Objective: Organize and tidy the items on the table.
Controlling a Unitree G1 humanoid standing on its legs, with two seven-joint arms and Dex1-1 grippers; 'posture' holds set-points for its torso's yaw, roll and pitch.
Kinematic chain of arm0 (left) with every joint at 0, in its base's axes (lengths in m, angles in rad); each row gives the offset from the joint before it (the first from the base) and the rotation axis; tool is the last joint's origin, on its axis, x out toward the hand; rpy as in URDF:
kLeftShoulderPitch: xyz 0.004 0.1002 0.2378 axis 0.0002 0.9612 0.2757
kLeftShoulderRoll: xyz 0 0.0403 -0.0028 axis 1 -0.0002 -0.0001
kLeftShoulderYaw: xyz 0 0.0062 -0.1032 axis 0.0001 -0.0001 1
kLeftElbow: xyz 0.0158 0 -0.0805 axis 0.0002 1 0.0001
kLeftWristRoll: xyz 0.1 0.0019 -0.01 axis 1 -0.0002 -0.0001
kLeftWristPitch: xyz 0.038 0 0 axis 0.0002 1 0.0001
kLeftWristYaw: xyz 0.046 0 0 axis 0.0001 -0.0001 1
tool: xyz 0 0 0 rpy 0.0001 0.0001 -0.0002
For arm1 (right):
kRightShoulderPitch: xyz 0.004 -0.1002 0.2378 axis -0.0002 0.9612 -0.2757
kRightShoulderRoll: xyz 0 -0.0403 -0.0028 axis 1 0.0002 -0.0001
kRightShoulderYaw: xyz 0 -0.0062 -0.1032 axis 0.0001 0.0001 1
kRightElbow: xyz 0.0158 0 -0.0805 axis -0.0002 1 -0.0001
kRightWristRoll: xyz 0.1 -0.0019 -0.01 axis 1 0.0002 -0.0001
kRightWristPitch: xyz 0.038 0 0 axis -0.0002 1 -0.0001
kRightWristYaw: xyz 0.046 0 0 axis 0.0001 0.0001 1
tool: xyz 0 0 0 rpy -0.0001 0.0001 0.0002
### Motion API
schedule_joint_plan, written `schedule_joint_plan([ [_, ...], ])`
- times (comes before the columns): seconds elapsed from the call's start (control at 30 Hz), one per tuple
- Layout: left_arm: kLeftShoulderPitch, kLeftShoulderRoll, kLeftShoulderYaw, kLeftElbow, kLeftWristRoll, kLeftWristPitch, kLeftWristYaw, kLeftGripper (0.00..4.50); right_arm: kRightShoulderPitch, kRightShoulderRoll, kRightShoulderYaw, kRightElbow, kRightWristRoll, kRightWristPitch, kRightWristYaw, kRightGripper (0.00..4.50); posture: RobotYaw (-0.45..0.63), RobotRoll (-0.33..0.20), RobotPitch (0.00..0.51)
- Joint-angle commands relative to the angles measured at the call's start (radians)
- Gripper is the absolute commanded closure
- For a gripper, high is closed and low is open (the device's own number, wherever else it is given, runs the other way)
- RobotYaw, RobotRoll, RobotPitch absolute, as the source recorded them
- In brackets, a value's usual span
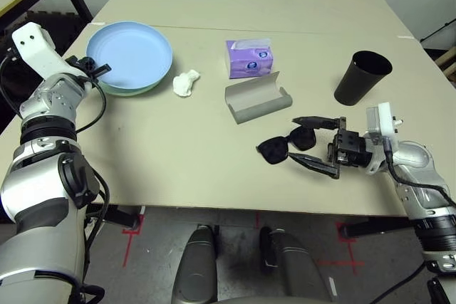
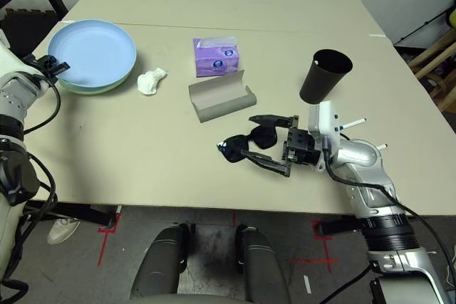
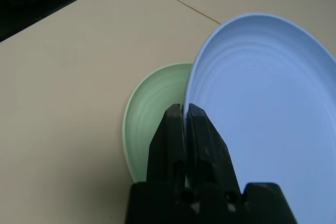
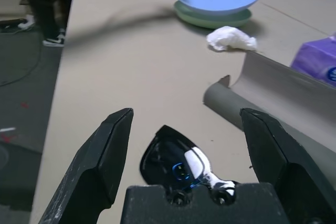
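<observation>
Black sunglasses (image 1: pixel 286 146) lie folded near the table's (image 1: pixel 164 154) front edge, on my right side. My right gripper (image 1: pixel 313 144) hovers level above them with its two fingers spread wide.

Just beyond the sunglasses I see the grey oblong glasses case (image 1: pixel 258 97), lying open. Right of it, apart, the tall black cup (image 1: pixel 362 76) stands upright, and a white pen (image 2: pixel 354 123) shows beside my right forearm.

Behind the case and almost against it is the purple tissue box (image 1: pixel 249 58). Left of the case lies the crumpled white tissue wad (image 1: pixel 185 82), just beside the plates.

Farthest left, the light blue plate (image 1: pixel 130 53) is held up over the pale green plate (image 3: pixel 152 111), offset from it. My left gripper (image 3: pixel 185 115) is pinched on the light blue plate's rim.
</observation>
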Motion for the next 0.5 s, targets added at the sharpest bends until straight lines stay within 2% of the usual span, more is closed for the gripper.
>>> schedule_joint_plan([
  [0.03, -0.016, 0.001, -0.003, 0.019, 0.007, -0.009, 0.0, 4.48, 0.004, 0.006, -0.028, 0.014, 0.018, 0.017, -0.027, 0.0, 0.15, 0.0, 0.158],
  [0.33, -0.011, 0.0, -0.009, 0.029, 0.02, -0.024, 0.033, 4.48, 0.013, 0.008, -0.031, 0.011, 0.022, 0.008, -0.035, 0.0, 0.14, 0.0, 0.155],
  [0.43, -0.008, -0.002, -0.013, 0.028, 0.023, -0.038, 0.039, 3.69, 0.02, 0.008, -0.032, 0.01, 0.023, 0.002, -0.031, 0.0, 0.14, 0.0, 0.153],
  [0.5, -0.007, -0.004, -0.012, 0.027, 0.022, -0.043, 0.04, 3.0, 0.023, 0.008, -0.032, 0.011, 0.024, 0.0, -0.03, 0.0, 0.14, 0.0, 0.153],
])
